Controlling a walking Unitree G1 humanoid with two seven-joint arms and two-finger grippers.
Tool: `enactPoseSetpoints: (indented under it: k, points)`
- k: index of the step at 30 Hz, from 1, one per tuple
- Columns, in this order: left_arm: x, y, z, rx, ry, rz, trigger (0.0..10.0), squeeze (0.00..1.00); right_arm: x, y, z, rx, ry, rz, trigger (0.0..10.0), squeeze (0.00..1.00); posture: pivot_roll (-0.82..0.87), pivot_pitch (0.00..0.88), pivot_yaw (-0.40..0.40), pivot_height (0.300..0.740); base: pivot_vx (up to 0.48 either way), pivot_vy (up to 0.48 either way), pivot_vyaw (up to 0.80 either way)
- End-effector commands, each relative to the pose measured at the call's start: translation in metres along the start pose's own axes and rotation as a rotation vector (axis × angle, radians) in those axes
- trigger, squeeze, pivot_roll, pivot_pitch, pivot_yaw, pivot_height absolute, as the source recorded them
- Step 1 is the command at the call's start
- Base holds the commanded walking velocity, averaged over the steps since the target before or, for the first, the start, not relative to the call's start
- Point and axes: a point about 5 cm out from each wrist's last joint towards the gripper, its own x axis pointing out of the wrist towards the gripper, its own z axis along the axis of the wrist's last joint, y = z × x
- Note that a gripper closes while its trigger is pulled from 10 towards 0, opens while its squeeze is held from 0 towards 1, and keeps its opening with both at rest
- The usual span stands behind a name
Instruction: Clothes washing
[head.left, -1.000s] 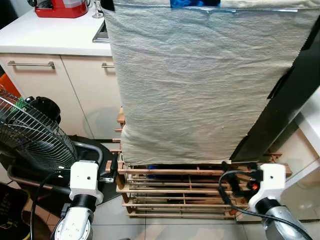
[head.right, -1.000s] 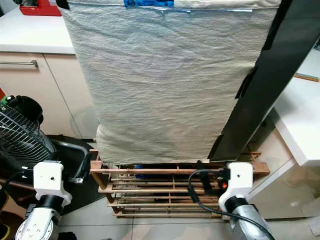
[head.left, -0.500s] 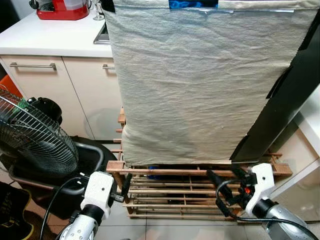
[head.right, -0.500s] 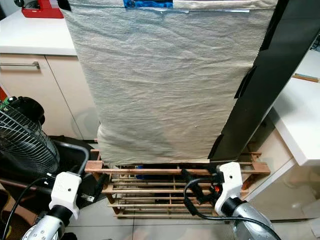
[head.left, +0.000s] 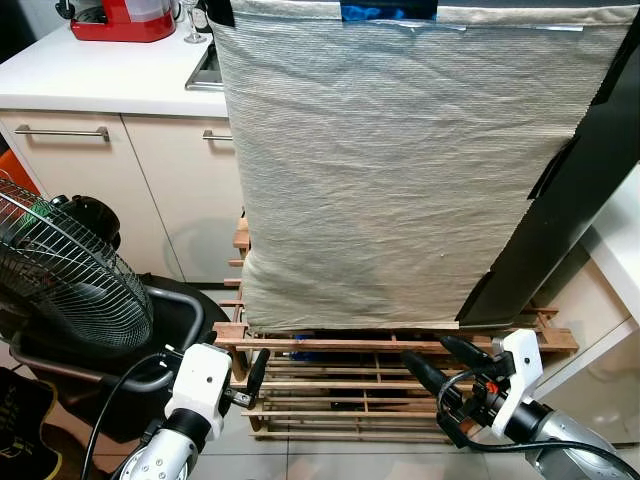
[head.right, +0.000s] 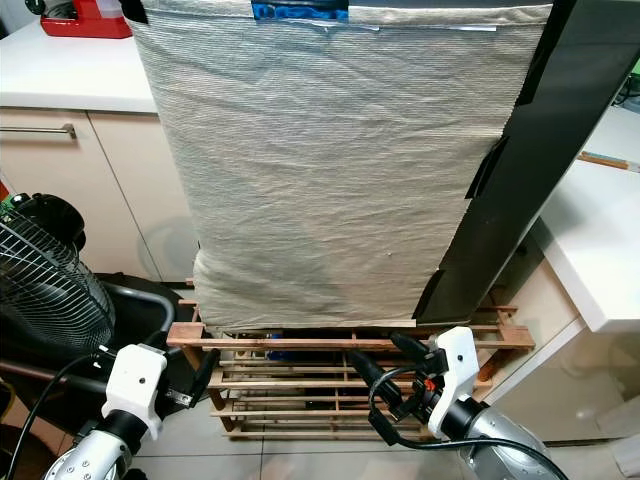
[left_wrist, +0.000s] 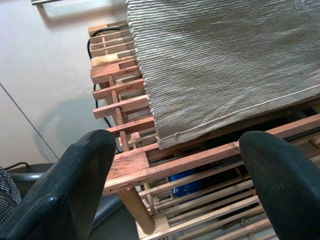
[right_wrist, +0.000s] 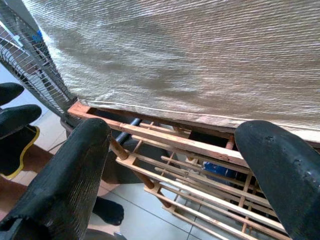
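Observation:
A big grey-white ribbed cloth (head.left: 400, 170) hangs straight down in front of me, and its lower hem ends just above a low wooden slatted rack (head.left: 350, 385). My left gripper (head.left: 252, 375) is low at the rack's left corner, open, with the hem and a rack rail between its fingers (left_wrist: 70, 190) in the left wrist view. My right gripper (head.left: 440, 362) is low at the rack's right front, open and pointing left along the top rail. The right wrist view has the cloth (right_wrist: 190, 55) over the rail. Both grippers hold nothing.
A black panel (head.left: 580, 190) leans against the cloth's right side. A wire-cage fan (head.left: 70, 280) on a dark base stands at the left. White cabinets and a counter (head.left: 90, 80) with a red appliance (head.left: 125, 15) are behind. Something blue (left_wrist: 187, 180) lies inside the rack.
The left arm dropped lower and closer to the rack. The left gripper moved right to the rack's corner. The right gripper's fingers swung out to the left along the top rail.

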Motion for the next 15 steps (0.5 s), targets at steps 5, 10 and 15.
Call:
enactPoseSetpoints:
  k: [5, 10, 15]
  points:
    - [0.004, 0.0, -0.005, -0.108, 0.046, 0.008, 10.0, 0.0, 0.011, -0.011, 0.0, -0.117, 0.064, -0.161, 10.0, 0.0, 0.0, 0.008, -0.002, 0.74, 0.0, 0.0, 0.0]
    - [-0.001, 0.007, -0.058, -0.144, 0.415, 0.162, 10.0, 0.0, 0.015, -0.033, -0.021, -0.141, 0.167, -0.395, 10.0, 0.0, 0.0, 0.001, -0.005, 0.74, 0.0, 0.0, 0.0]
    - [0.008, 0.005, -0.045, -0.084, 0.306, 0.159, 10.0, 0.0, 0.012, -0.035, -0.037, -0.161, 0.234, -0.452, 10.0, 0.0, 0.0, 0.0, -0.003, 0.74, 0.0, 0.0, 0.0]
